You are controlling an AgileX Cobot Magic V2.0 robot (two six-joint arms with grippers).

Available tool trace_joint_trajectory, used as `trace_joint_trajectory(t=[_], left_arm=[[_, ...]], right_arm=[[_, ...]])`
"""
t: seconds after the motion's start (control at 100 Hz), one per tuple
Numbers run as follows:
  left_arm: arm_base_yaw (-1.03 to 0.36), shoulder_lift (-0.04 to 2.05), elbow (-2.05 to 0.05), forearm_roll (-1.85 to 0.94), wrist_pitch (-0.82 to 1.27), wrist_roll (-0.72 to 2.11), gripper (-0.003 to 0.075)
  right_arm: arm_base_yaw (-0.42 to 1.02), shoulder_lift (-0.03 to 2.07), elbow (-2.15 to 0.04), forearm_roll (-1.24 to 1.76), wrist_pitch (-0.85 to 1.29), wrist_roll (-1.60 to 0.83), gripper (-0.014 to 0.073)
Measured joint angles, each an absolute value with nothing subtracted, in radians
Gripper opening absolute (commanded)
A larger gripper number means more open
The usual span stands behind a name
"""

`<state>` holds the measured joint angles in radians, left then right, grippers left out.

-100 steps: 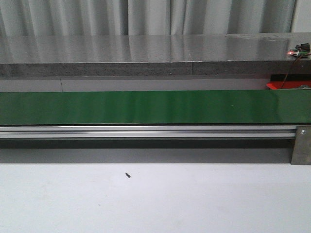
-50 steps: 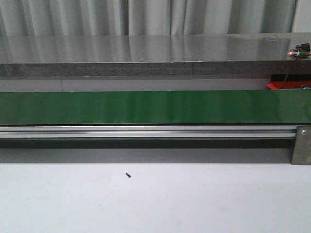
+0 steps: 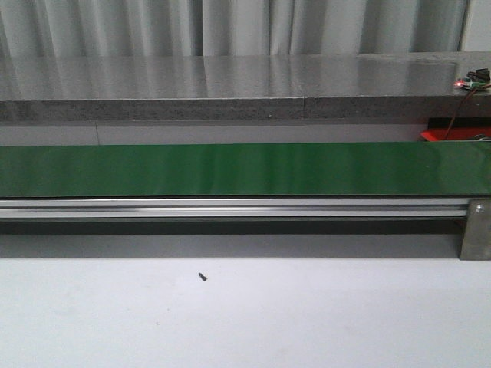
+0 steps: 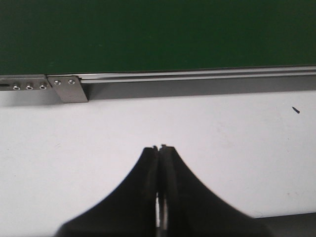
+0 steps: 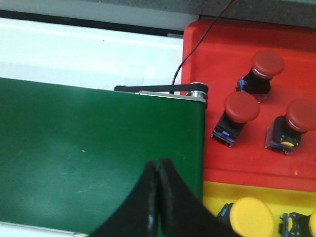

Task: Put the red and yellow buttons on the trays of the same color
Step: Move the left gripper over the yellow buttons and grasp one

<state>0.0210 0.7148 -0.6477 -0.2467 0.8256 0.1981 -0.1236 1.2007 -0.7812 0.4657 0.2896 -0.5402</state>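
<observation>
Your long green conveyor belt (image 3: 230, 169) runs left to right across the front view, bare of buttons; its silver aluminium rail (image 3: 230, 207) edges the near side, white worktop (image 3: 307, 314) in front of that.

The relation that matters: every button sits past the right-hand end of the belt, so the right arm is the nearer one by a wide margin. In the right wrist view the red plastic tray (image 5: 247, 98) sits right at the belt's end roller, the yellow plastic tray (image 5: 217, 197) directly adjoining it. Three red mushroom-head push buttons (image 5: 242, 108) stand upright on the red tray; at least two yellow mushroom-head push buttons (image 5: 252, 217) sit on the yellow tray, one cut off by the frame. By colour they look matched; nothing shows on the belt to pick.

Right claw (image 5: 158, 170): tips pressed together, empty, over the belt's end, the trays just beside it. Left claw (image 4: 160, 148): also pinched together, empty, over bare worktop near the rail, well apart from the trays.

A small dark speck (image 3: 202, 277) lies on the worktop.

Versus a second ago: the front view is unchanged; belt bare, speck in place.
</observation>
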Motion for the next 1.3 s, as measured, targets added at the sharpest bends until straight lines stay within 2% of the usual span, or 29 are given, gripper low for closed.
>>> trace_joint_trajectory(t=[0.4, 0.76, 0.99, 1.3], left_arm=[[0.021, 0.715, -0.648, -0.247, 0.826, 0.198, -0.0020], [0.021, 0.715, -0.647, -0.247, 0.826, 0.198, -0.0020], [0.023, 0.715, -0.647, -0.242, 0.826, 0.198, -0.0020], [0.185, 0.825, -0.766, -0.236, 0.829, 0.179, -0.0020]], right_arm=[[-0.023, 0.971, -0.627, 0.492, 0.277, -0.540, -0.0057], [-0.021, 0.707, -0.535, 0.509, 0.317, -0.540, -0.0057], [-0.021, 0.650, -0.516, 0.509, 0.335, -0.540, -0.0057], [-0.021, 0.650, -0.516, 0.509, 0.337, -0.540, -0.0057]])
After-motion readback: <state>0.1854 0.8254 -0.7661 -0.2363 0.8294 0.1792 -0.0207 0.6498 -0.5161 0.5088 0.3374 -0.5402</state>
